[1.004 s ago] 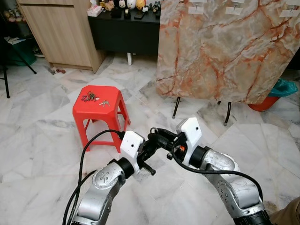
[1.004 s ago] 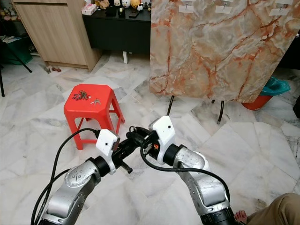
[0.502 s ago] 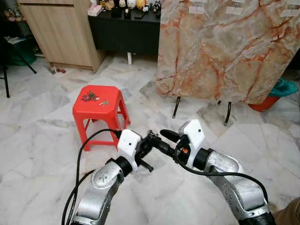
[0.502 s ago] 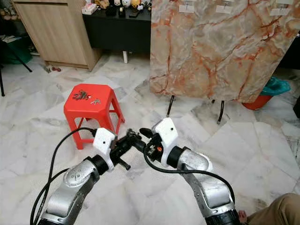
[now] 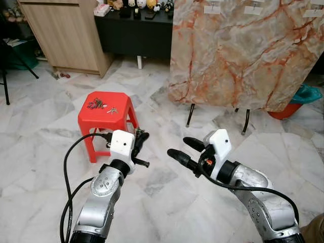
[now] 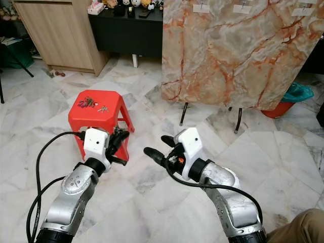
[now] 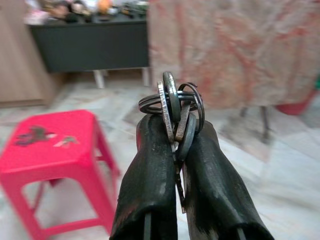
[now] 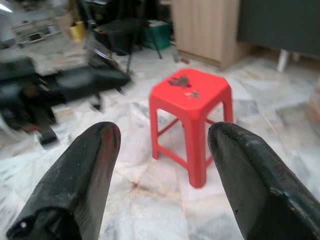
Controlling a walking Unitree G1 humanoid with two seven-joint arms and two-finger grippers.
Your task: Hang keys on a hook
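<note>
My left gripper [image 5: 139, 142] is shut on a bunch of keys [image 7: 175, 102] with metal rings, held in the air beside the red stool [image 5: 106, 115]. More keys [image 5: 96, 105] and a small single key [image 5: 112, 110] lie on the stool's top. My right gripper [image 5: 179, 147] is open and holds nothing, a short way right of the left one. The marble-patterned board [image 5: 243, 50] stands behind on thin black legs. Small white hook tags [image 5: 211, 9] sit along its top edge.
A wooden cabinet [image 5: 66, 35] and a black table [image 5: 134, 33] with figurines stand at the back left. An orange basin [image 5: 291, 109] with a teal bag sits at the right. A person's knee [image 6: 298, 228] shows at the bottom right. Marble floor all around.
The two grippers were touching in front of me; they have drawn apart. The left one went left toward the stool with the keys, and the right one has opened.
</note>
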